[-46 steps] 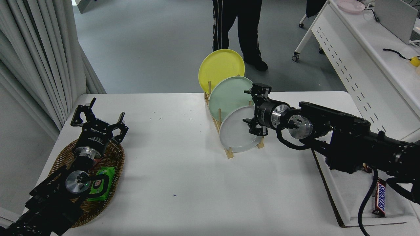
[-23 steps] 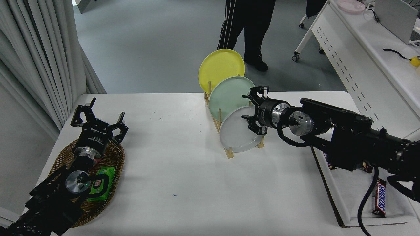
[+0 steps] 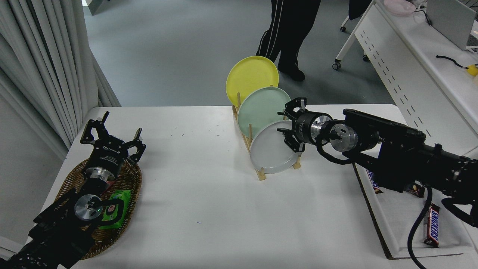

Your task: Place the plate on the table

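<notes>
Care is what this step is needing most. The right gripper (image 3: 289, 127) is reaching toward the wooden rack (image 3: 261, 172), and its fingers are half open with the grey plate's rim between them. The plate (image 3: 270, 151) is standing on its edge in the rack's front slot, leaning back on the mint green plate (image 3: 261, 108), with the yellow plate (image 3: 252, 76) at the rack's far end. The gripper is sitting at the grey plate's upper right rim, very close or just touching; I cannot tell which. I think it should be squeezing softly, then lifting straight up out of the rack so the other plates are not tipping. The table (image 3: 209, 194) in front of the rack is where the plate is going. The left gripper (image 3: 112, 136) is resting far left of the rack, fingers open, over a basket (image 3: 129, 179).
</notes>
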Robot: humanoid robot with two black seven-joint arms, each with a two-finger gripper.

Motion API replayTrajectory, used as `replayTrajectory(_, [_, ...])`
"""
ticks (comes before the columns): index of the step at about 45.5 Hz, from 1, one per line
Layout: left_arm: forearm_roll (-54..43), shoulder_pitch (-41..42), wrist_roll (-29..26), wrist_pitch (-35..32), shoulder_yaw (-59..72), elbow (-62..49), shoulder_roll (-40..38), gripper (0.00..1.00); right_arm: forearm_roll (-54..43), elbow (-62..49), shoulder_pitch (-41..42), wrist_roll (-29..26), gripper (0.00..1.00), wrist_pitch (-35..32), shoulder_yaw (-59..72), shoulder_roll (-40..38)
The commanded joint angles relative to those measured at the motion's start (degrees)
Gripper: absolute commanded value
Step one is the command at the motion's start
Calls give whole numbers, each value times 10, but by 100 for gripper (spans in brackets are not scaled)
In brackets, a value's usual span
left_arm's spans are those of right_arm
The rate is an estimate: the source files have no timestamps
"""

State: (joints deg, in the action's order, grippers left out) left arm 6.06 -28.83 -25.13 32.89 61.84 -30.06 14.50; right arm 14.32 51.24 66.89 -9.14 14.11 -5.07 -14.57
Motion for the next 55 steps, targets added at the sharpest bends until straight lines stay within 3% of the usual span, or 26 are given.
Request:
replayTrajectory(1, [0,0,0,0,0,0,0,100,-1,0,2,-3,42,3,-1,-2])
replayTrajectory(16, [0,0,1,0,0,0,0,100,-2,-1,2,-3,41,20,-1,-2])
replayTrajectory(55, [0,0,0,1,0,0,0,100,3,-19,-1,-3,21,8,-10,4])
